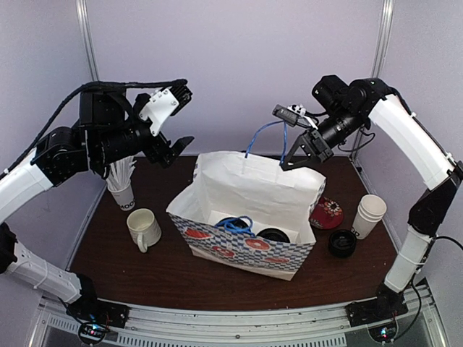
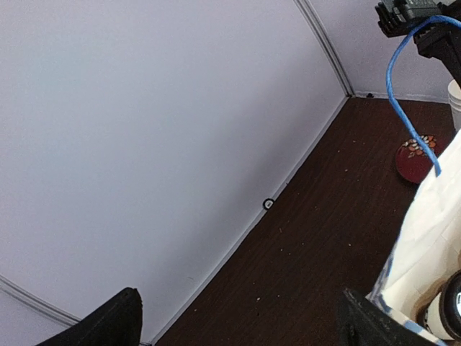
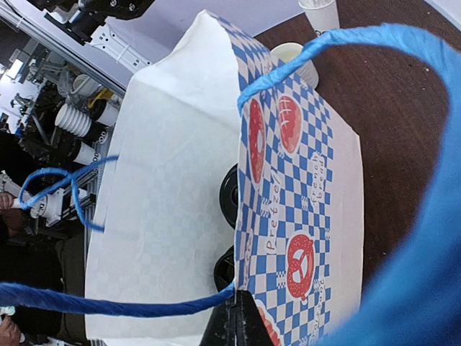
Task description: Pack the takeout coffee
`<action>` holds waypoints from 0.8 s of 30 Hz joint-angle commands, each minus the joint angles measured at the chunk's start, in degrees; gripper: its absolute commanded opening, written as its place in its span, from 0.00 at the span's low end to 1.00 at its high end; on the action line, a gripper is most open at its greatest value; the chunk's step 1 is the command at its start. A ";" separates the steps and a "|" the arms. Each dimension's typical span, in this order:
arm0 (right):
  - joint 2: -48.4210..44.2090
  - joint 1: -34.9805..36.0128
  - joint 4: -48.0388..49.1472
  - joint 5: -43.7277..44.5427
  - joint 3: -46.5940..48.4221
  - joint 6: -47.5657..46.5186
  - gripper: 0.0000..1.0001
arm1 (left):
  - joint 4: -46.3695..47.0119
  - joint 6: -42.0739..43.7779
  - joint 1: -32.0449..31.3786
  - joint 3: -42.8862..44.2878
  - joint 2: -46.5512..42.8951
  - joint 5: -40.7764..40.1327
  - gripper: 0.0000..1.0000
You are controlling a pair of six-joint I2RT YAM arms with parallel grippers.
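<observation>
Coffee cups [image 1: 273, 235] inside the bag [image 1: 246, 184] point upward, long axes seemingly vertical.

Inspector: Left gripper [image 2: 241, 324]?
Assessor: Its fingers stand wide apart at six o'clock.
Inspector: And the right side?
Assessor: White bag [image 2: 432, 231] at four o'clock on the brown table [image 2: 324, 238], blue handle [image 2: 392, 79] rising toward two o'clock. Red disc [image 2: 415, 160] at three o'clock.
</observation>
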 commanded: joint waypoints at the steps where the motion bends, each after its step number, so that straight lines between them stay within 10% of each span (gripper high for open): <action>1: 3.89 0.42 -1.29 -6.37 1.33 -0.50 0.00 | -0.27 1.45 0.81 -1.15 -2.16 -4.04 0.98; 10: 11.28 -0.08 -1.34 -3.68 3.46 -1.61 0.02 | -10.82 -9.44 6.78 2.88 -1.42 -10.81 0.98; 18: 10.39 -2.70 -1.35 1.36 8.05 -1.37 0.52 | -22.67 -25.90 16.92 0.70 -5.11 -15.84 0.97; 24: 4.64 -8.67 -4.10 5.71 7.24 -4.45 0.72 | -28.42 -33.50 33.50 -4.83 -9.04 -0.67 0.80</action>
